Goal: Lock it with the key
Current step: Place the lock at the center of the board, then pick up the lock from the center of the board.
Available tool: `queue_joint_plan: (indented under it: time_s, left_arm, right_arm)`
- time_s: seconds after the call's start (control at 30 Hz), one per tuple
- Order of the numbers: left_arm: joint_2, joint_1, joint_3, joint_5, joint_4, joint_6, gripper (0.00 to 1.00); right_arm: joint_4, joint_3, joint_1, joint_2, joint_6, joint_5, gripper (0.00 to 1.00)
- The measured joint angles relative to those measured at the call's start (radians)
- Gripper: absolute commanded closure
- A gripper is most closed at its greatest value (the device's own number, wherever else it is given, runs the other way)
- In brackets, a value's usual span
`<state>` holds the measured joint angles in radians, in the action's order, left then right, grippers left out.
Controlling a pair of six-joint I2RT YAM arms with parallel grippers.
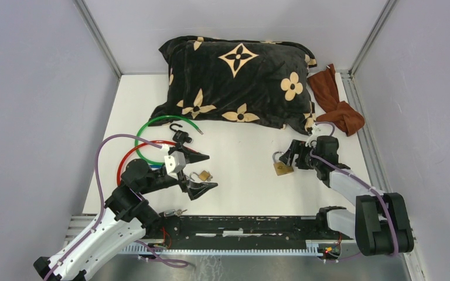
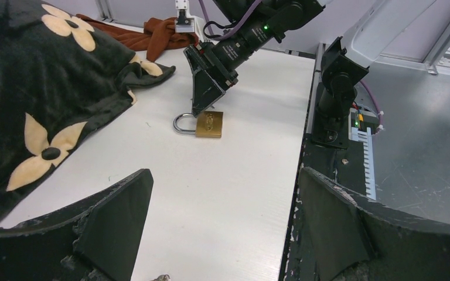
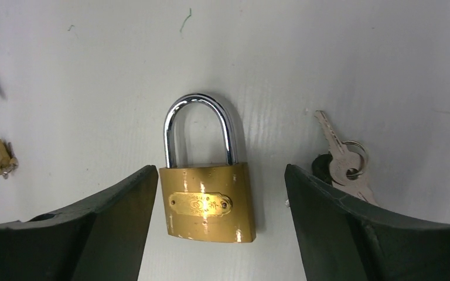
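A brass padlock (image 3: pixel 208 202) with a steel shackle lies flat on the white table (image 3: pixel 328 52). Both shackle legs sit in its body. A ring of silver keys (image 3: pixel 343 161) lies just right of it, partly behind my right finger. My right gripper (image 3: pixel 220 170) is open and hangs just above the padlock, with one finger on each side of its body. The padlock also shows in the top view (image 1: pixel 281 168) and in the left wrist view (image 2: pixel 209 124), under the right gripper (image 1: pixel 291 155). My left gripper (image 1: pixel 198 172) is open, high over the table at front left, beside a small brass padlock (image 1: pixel 203 175).
A black flowered pillow (image 1: pixel 240 82) and a brown cloth (image 1: pixel 337 105) lie at the back. Green (image 1: pixel 167 120) and red (image 1: pixel 130 153) cable loops and a black hook lock (image 1: pixel 179 134) lie at the left. Small keys (image 1: pixel 179 212) lie by the front rail.
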<state>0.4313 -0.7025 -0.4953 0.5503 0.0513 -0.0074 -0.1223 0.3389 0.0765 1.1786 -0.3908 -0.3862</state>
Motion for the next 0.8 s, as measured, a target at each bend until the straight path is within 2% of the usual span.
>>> queue_joint_plan:
  time_s: [0.03, 0.07, 0.27, 0.47, 0.63, 0.8]
  left_arm:
    - [0.0, 0.0, 0.0, 0.0, 0.0, 0.0, 0.0]
    - [0.0, 0.0, 0.0, 0.0, 0.0, 0.0, 0.0]
    - [-0.003, 0.005, 0.011, 0.0, -0.003, -0.001, 0.0]
    - [-0.04, 0.06, 0.052, -0.024, -0.027, -0.032, 0.0]
    - [-0.095, 0.154, 0.084, -0.102, -0.058, -0.112, 0.0]
    - [-0.177, 0.315, 0.14, -0.226, -0.076, -0.23, 0.0]
  right_arm:
    - [0.016, 0.005, 0.0, -0.005, 0.007, 0.011, 0.05]
    - [0.039, 0.012, 0.002, -0.012, 0.015, 0.028, 0.02]
    - [0.174, 0.073, 0.077, -0.092, 0.035, 0.126, 0.02]
    - [0.311, 0.303, 0.37, -0.099, 0.118, 0.331, 0.02]
    - [0.375, 0.509, 0.624, 0.094, 0.215, 0.44, 0.05]
    - [0.446, 0.695, 0.843, 0.381, 0.241, 0.51, 0.1]
